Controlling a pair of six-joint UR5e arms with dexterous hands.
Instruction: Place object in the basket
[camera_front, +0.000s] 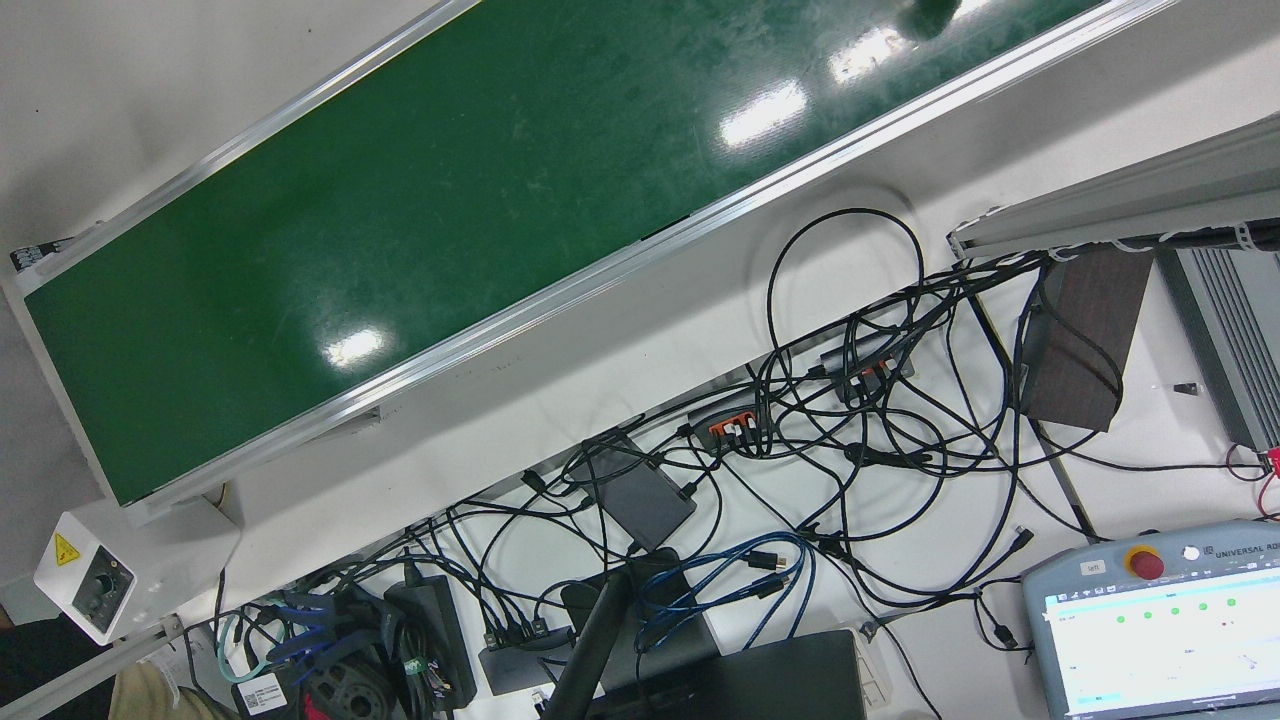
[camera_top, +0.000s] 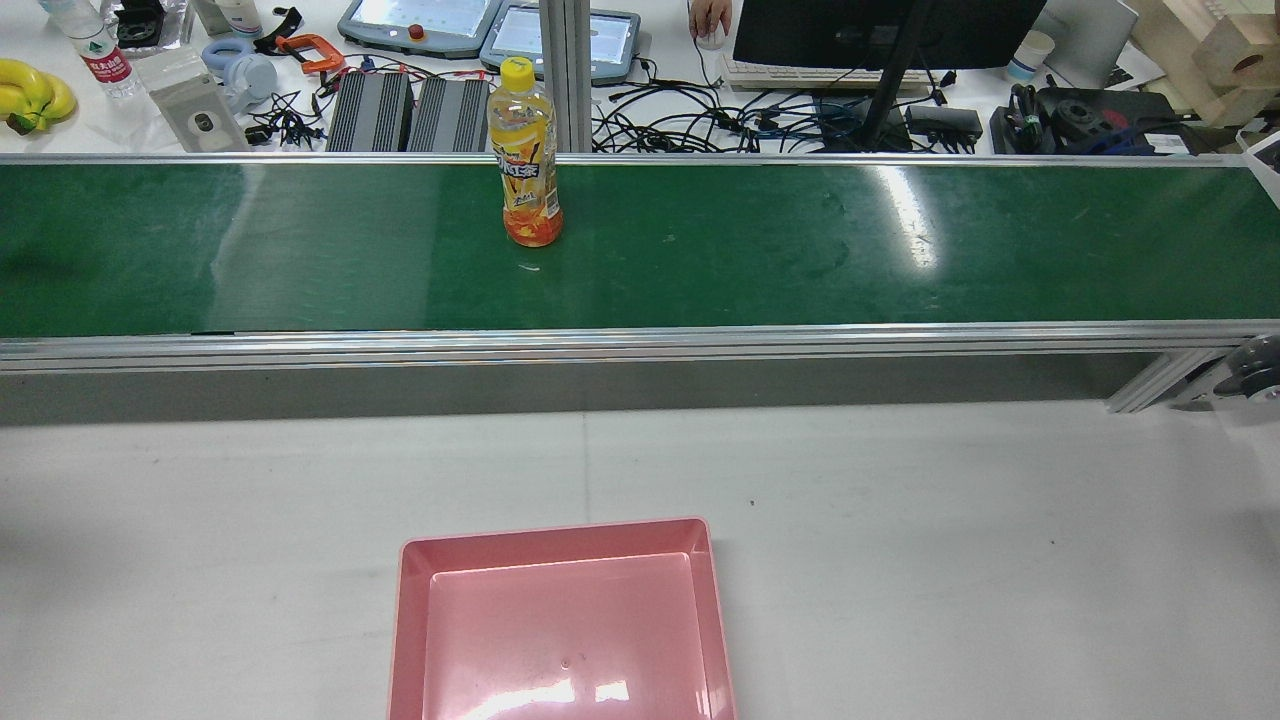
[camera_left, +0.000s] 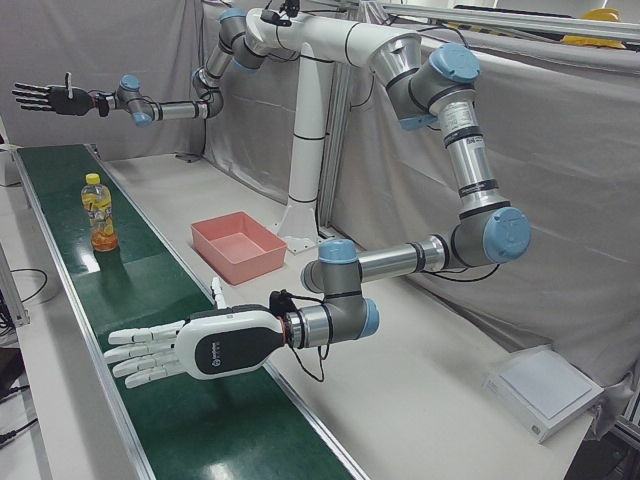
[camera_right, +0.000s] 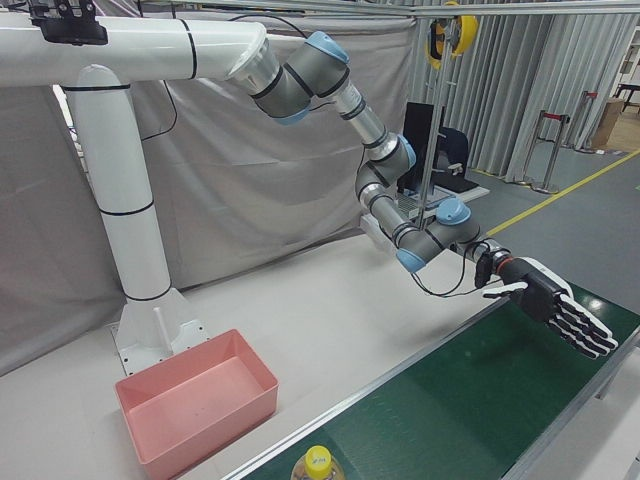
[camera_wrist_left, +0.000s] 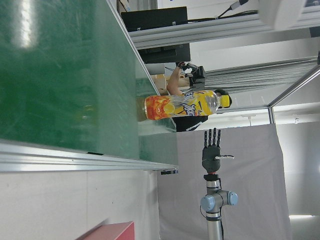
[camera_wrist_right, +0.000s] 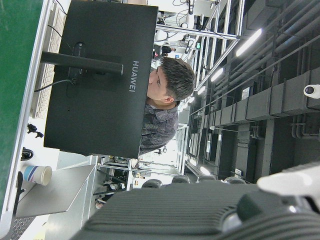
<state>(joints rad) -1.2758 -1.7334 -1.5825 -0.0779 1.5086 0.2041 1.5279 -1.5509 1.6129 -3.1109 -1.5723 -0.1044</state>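
Note:
An orange-and-yellow drink bottle (camera_top: 525, 150) stands upright on the green conveyor belt (camera_top: 700, 250), left of centre; it also shows in the left-front view (camera_left: 98, 212), right-front view (camera_right: 318, 465) and left hand view (camera_wrist_left: 182, 104). The empty pink basket (camera_top: 560, 535) sits on the white table before the belt, with its wall in the side views (camera_left: 245, 262) (camera_right: 210, 425). My left hand (camera_left: 190, 350) is open and flat, fingers spread, just above the belt's left end, far from the bottle (camera_right: 550, 305). My right hand (camera_left: 45, 98) is open, held high over the far end (camera_wrist_left: 212, 145).
The robot's white pedestal (camera_left: 300, 200) stands behind the basket. Beyond the belt a desk holds tangled cables (camera_front: 850, 420), a monitor (camera_top: 880, 30) and teach pendants (camera_front: 1160, 620). A person (camera_wrist_right: 167, 95) sits behind the monitor. An aluminium rail (camera_top: 600, 345) edges the belt.

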